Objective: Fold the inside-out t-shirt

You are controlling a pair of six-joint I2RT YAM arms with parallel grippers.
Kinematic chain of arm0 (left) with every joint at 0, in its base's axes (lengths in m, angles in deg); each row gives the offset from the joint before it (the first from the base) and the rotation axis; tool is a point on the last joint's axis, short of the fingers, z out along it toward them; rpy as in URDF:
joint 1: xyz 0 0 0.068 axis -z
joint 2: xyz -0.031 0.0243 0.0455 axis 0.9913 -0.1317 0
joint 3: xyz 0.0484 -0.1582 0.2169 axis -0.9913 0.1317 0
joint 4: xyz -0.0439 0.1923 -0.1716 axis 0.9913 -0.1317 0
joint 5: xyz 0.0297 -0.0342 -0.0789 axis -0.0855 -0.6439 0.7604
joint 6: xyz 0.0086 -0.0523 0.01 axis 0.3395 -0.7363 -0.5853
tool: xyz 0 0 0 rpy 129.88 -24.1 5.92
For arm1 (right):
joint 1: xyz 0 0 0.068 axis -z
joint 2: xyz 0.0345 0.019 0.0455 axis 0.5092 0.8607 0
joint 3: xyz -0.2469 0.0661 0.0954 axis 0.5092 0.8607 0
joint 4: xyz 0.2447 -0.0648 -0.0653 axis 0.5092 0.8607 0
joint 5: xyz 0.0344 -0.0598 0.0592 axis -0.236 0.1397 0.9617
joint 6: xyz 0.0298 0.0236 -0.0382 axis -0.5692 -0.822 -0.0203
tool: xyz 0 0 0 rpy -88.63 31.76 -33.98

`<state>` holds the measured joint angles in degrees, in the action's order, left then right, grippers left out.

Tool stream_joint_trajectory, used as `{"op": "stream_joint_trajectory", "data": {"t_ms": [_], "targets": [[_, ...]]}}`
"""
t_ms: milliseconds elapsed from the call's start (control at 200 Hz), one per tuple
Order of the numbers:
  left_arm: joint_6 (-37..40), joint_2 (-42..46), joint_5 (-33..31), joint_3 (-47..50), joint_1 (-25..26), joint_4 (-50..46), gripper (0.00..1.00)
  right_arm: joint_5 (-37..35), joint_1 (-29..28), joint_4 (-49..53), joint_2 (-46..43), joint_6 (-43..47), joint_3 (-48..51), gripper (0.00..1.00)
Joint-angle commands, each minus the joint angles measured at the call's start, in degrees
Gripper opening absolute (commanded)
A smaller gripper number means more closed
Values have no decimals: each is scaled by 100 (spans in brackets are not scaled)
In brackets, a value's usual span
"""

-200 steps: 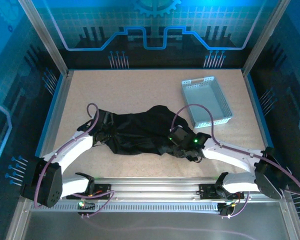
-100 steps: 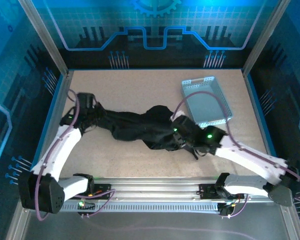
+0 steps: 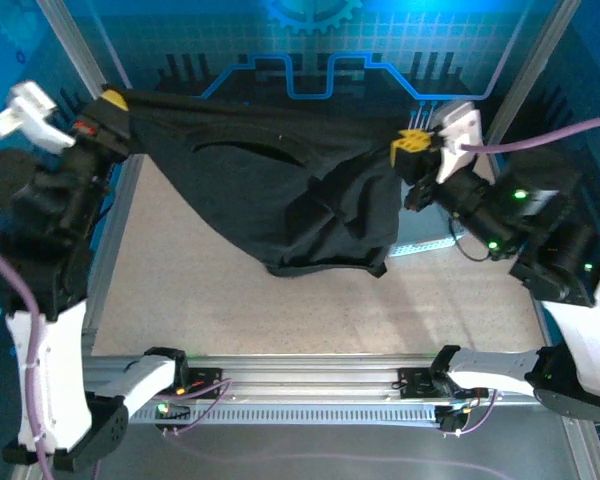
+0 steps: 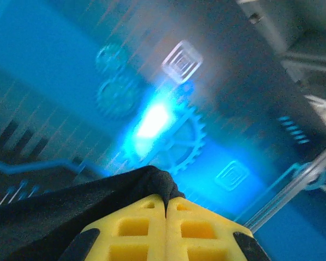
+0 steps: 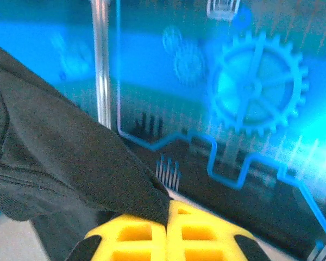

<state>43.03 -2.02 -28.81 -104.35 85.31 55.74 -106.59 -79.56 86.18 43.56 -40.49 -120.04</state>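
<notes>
While both arms reach high, the left gripper [image 3: 108, 100] hangs above the far left corner of the table [image 3: 200, 300], its jaws clamped on one end of the shirt [image 3: 280, 190]. In the left wrist view the gripper [image 4: 165, 204] shows its yellow pads [image 4: 133, 228] pressed flat together with no gap. A small nub of the shirt [image 4: 70, 212] pokes out at their tips, and the rest of the cloth runs off to the left of the pads.

From that grip the shirt stretches across the far half of the table, well above its surface. The top edge runs fairly taut from one gripper to the other. The body of the cloth sags in loose folds toward the table's middle, with the lowest hem hanging right of centre. I cannot tell whether that hem touches the table.

The right gripper [image 3: 408, 152] hangs above the far right part of the table, closed on the shirt's other end. In the right wrist view the gripper [image 5: 167, 209] has its yellow pads [image 5: 133, 234] shut tight. The shirt [image 5: 54, 157] is caught at their tips and falls away to the left and downward, with a stitched hem showing in the folds.
</notes>
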Motion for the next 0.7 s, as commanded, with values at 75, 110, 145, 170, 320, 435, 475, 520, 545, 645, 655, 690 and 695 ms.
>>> {"op": "stream_joint_trajectory", "data": {"t_ms": [75, 110, 145, 170, 320, 435, 475, 520, 545, 645, 655, 690, 695], "targets": [[199, -115, -8, 73, -75, -208, 0, 233, 67, -183, 152, 350, 71, 4], [206, -339, 103, 152, -68, -401, 0, 160, 61, -70, 290, 323, 232, 4], [252, -606, 252, 131, -69, -658, 0, 85, 72, 87, 493, 244, 366, 2], [311, -850, 326, 67, -69, -850, 0, 73, 110, 175, 616, 169, 475, 2], [578, -2553, 589, -1650, -73, -2562, 0, 14, 521, 832, 1380, -332, 391, 0], [751, -3581, 832, -3949, -76, -3426, 0, 23, 620, 1047, 1575, -253, -641, 0], [785, -3683, 909, -4631, -76, -3415, 0, 194, 601, 1030, 1553, -206, -1004, 0], [829, -3487, 978, -4885, -70, -3091, 0, 433, 561, 929, 1458, -168, -1269, 0], [825, -3230, 934, -4729, -67, -2803, 0, 563, 528, 821, 1355, -152, -1305, 0], [656, -1513, 372, -2291, -63, -812, 0, 1079, 468, -36, 634, -269, -463, 0], [636, -1312, 318, -1957, -71, -572, 0, 1119, 468, -124, 575, -300, -332, 0], [544, -802, 93, -1122, -68, 51, 0, 1253, 468, -459, 308, -366, 181, 0], [534, -750, 49, -1011, -68, 103, 0, 1268, 471, -520, 283, -378, 247, 0]]}}
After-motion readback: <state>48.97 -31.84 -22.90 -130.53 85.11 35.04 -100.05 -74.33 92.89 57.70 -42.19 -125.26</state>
